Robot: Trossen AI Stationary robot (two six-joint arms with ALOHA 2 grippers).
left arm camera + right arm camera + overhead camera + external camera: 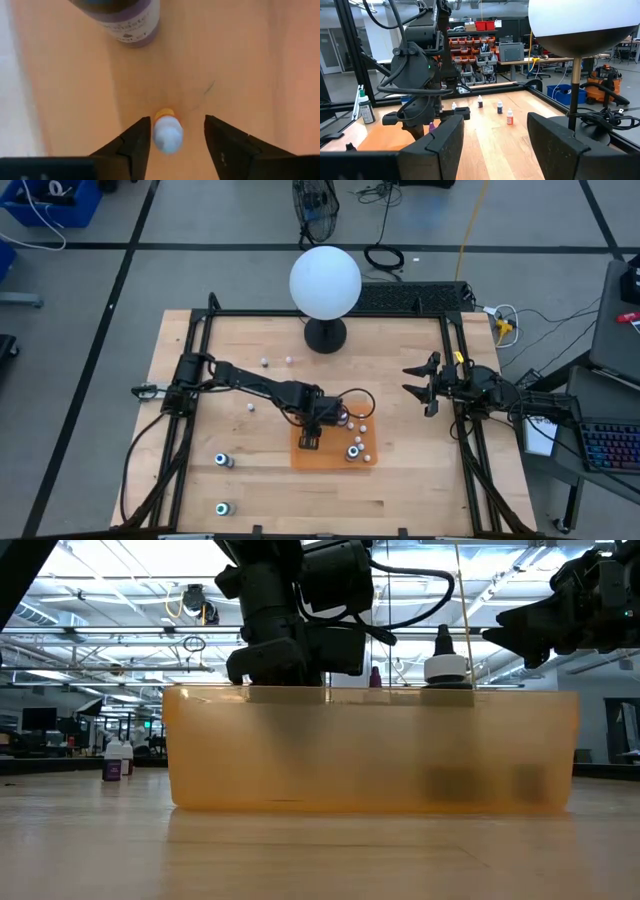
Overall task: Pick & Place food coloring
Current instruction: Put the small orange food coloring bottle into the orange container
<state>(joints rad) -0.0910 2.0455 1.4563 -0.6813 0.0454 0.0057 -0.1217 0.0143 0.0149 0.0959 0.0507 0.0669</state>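
From above, the left arm reaches across the table (400, 480) and its left gripper (311, 438) hangs over the nine o'clock end of the orange tray (335, 461). Several bottles (355, 448) stand at the tray's three o'clock end. More are scattered on the wood: two near the globe lamp (325, 282), one beside the arm, and two far out toward seven o'clock. The right gripper (420, 385) waits at the three o'clock edge, fingers spread wide and empty.

At table height, the left gripper (290, 665) dips behind the tray (370, 750) wall, so its fingertips are hidden. A white cap with a black tip and a purple cap show over the rim. Two bottles (113, 762) stand far off at nine o'clock.

From the left wrist, the fingers (132, 145) are parted, with a small orange bottle (167, 132) between them, white cap up; I can't tell whether they touch it. A purple-labelled bottle (127, 22) stands just beyond on the tray floor.

From the right wrist, its own fingers (445, 140) gape with nothing between. Four bottles (499, 107) stand on the wood near the lamp pole.
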